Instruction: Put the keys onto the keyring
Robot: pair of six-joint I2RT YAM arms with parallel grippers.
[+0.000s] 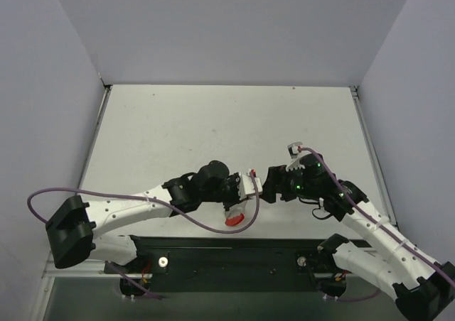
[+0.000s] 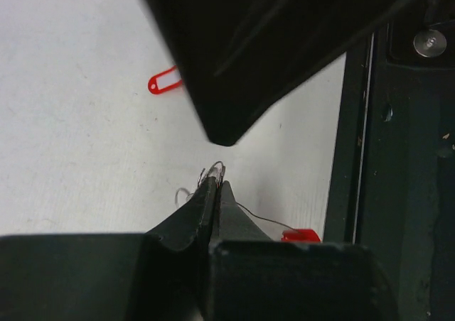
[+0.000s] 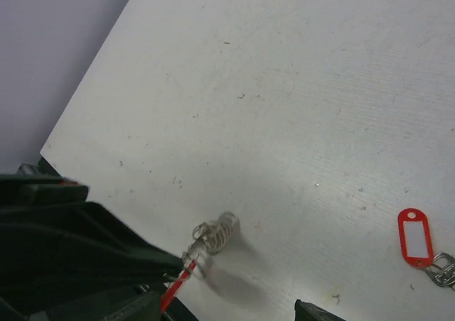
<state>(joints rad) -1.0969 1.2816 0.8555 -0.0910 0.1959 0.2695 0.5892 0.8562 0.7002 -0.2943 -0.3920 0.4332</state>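
My left gripper is shut on the thin silvery wire of the keyring; its fingertips pinch the loop. In the right wrist view the loop is a silver coil with a red strip below it. The keyring's curved red band hangs below the gripper and also shows in the left wrist view. The small red key tag lies on the table and also shows in the left wrist view. My right gripper faces the left one tip to tip. It is open and holds nothing; one finger shows.
The white table sits between purple-grey walls. The black base rail runs along the near edge, close under the hanging red band. A purple cable loops over my left arm.
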